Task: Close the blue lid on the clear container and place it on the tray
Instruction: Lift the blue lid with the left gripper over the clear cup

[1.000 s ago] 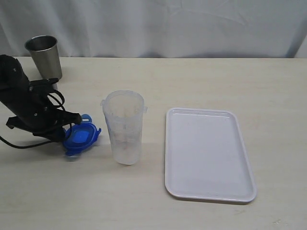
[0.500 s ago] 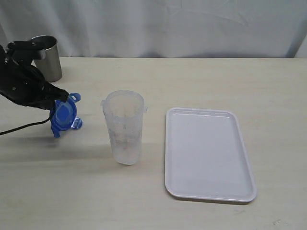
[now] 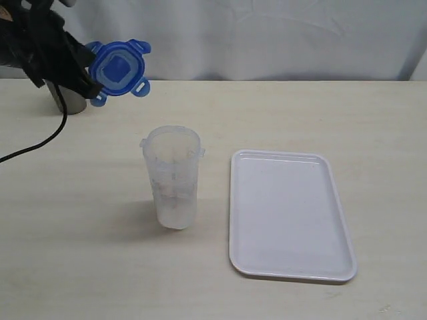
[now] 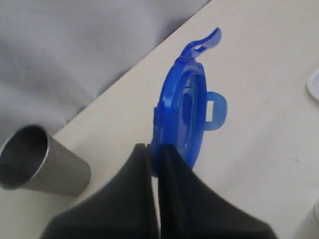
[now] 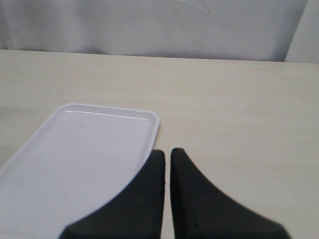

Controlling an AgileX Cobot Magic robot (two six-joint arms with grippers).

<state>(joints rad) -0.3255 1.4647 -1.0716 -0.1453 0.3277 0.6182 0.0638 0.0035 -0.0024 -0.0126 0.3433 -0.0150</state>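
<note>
My left gripper (image 3: 85, 75) is shut on the edge of the blue lid (image 3: 118, 67), which it holds high in the air at the back left, face toward the camera. From the left wrist the blue lid (image 4: 182, 114) stands edge-on between the black fingers (image 4: 142, 169), and the left gripper (image 4: 155, 152) pinches its rim. The clear container (image 3: 173, 175) stands upright and open on the table, in front of and to the right of the lid. The white tray (image 3: 287, 213) lies flat to its right. My right gripper (image 5: 167, 153) is shut and holds nothing, hovering by the tray (image 5: 75, 149).
A steel cup (image 3: 70, 101) stands at the back left, mostly hidden behind my left arm; the left wrist view shows the steel cup (image 4: 40, 162) upright on the table. A grey cloth (image 3: 267, 33) hangs along the far edge. A black cable (image 3: 40, 143) trails across the table's left side.
My left gripper has lifted the blue lid from the table beside the container up and back, turning its face toward the camera. Container and tray have stayed put.
</note>
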